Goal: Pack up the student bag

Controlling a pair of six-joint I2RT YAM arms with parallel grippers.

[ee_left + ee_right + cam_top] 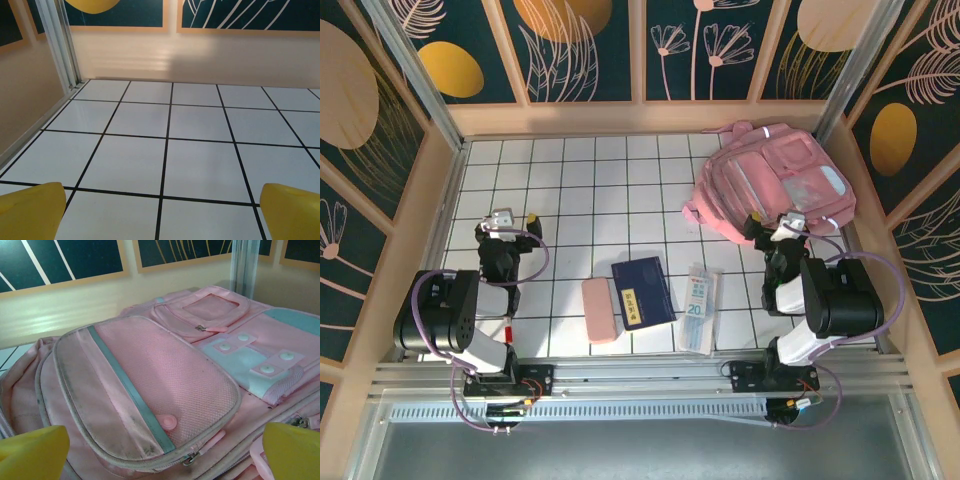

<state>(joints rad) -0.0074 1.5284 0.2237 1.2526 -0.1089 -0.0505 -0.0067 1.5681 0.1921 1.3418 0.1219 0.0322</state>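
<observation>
A: Where's the student bag (775, 180) sitting?
B: It's lying flat in the far right corner. The right gripper (782, 222) is hovering just beside it, jaws gaping, holding nothing.
A: Left gripper (517, 217)?
B: Also gaping wide, hanging over bare tiles (200, 125).

Black-and-white arms (445, 310), lilac cables (898, 292), yellow jaw pads (30, 212).

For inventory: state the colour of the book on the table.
Dark navy book, with a pale yellow label strip; clearest in the top external view.
</observation>
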